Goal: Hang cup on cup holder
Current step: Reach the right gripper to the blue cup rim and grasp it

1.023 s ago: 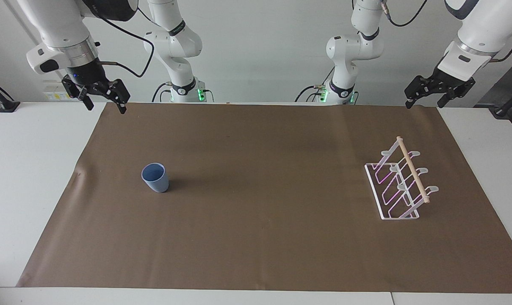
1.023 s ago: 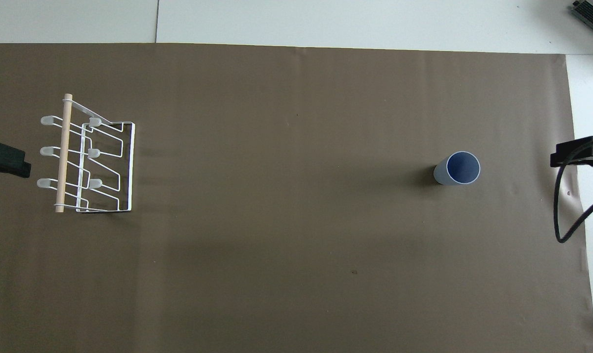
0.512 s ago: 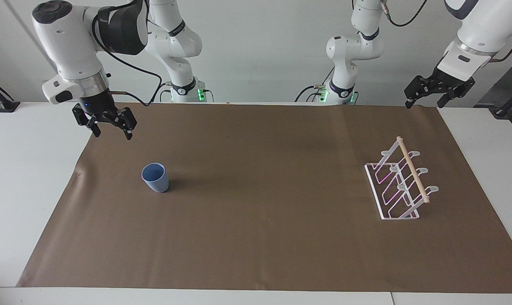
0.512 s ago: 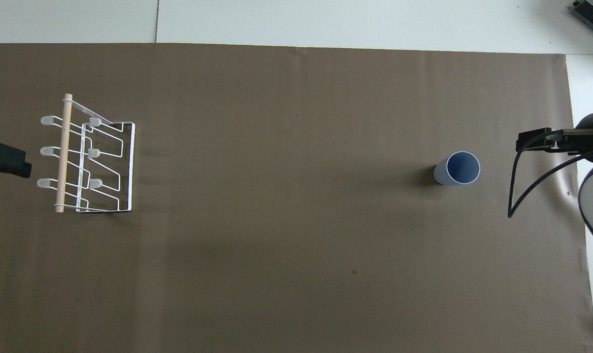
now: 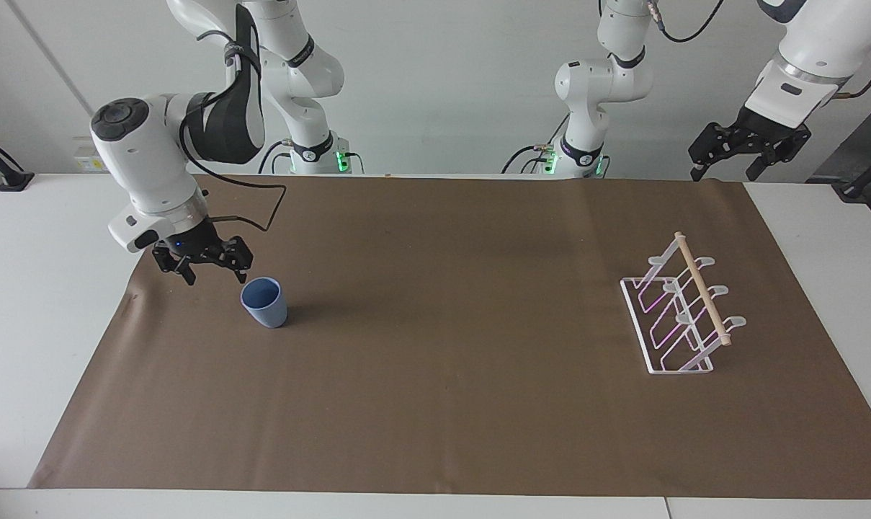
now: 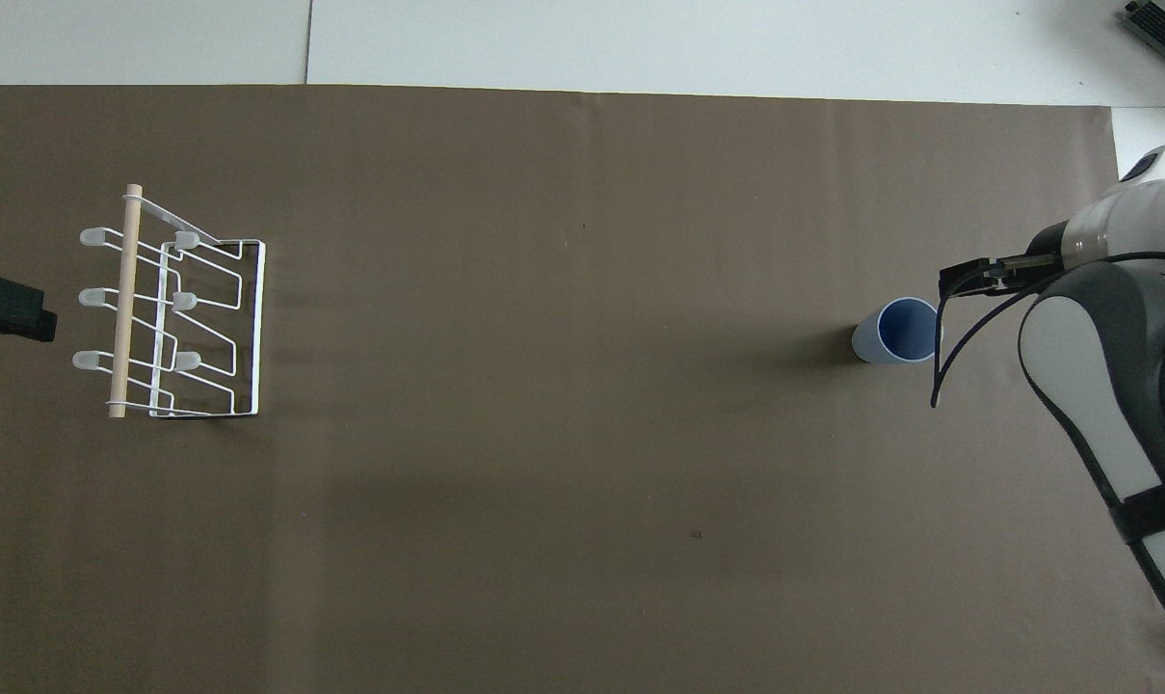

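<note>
Brown mat (image 5: 442,404) covered the table; cup (image 5: 264,302) upright on it, toward right arm's end.
R gripper (image 5: 212,272) hung well above cup's rim, fingers spread apart, holding nothing, no contact w/ cup visible. L gripper (image 5: 727,167) waited up over mat's edge at its own end, fingers apart, empty. Cup holder (image 5: 684,310) stood well apart from cup, nothing on its prongs.

I see bare table (image 5: 442,404) between cup (image 5: 264,303) and cup holder (image 5: 684,306), well apart. My right hand (image 5: 212,268) is still well above the cup's rim; left hand (image 5: 727,155) waits off the rack.
</note>
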Robot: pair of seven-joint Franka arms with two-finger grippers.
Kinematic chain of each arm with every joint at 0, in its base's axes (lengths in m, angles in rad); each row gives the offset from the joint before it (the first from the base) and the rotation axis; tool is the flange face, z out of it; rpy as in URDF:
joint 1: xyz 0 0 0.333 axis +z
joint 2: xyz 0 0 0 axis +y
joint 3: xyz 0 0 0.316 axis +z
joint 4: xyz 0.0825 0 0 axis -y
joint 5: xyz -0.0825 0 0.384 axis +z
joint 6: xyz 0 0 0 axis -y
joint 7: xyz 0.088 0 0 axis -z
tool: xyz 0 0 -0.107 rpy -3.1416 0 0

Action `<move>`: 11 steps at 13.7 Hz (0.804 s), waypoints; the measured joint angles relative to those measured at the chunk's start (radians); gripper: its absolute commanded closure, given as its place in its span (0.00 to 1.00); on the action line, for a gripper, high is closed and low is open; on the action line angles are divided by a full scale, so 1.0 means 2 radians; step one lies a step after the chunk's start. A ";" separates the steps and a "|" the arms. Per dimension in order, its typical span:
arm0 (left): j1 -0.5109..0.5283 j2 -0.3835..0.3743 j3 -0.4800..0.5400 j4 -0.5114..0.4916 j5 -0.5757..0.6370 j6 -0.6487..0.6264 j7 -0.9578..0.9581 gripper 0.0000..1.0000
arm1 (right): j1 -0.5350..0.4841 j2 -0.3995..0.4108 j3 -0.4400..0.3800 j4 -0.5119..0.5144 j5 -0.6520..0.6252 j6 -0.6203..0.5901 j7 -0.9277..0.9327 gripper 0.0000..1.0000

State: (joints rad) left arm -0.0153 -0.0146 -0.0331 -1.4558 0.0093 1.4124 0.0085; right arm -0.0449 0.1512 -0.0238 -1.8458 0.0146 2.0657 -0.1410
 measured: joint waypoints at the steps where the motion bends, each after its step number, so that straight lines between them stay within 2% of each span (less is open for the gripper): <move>1: -0.001 -0.001 -0.001 0.000 0.000 0.001 0.000 0.00 | 0.000 0.004 0.000 -0.017 0.001 0.024 -0.014 0.00; 3: -0.002 -0.002 -0.004 0.001 0.000 0.001 0.000 0.00 | 0.000 0.004 0.000 -0.059 0.001 0.074 -0.033 0.00; 5: -0.002 -0.004 -0.008 0.000 0.000 -0.001 0.000 0.00 | 0.000 0.004 0.000 -0.081 0.001 0.089 -0.037 0.00; 11: -0.002 -0.017 -0.015 -0.012 0.000 -0.006 0.000 0.00 | 0.000 0.004 0.000 -0.097 0.001 0.110 -0.039 0.00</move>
State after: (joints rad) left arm -0.0202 -0.0479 -0.0636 -1.4800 0.0093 1.4011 0.0084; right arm -0.0450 0.1597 -0.0240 -2.0397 0.0170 2.2850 -0.2192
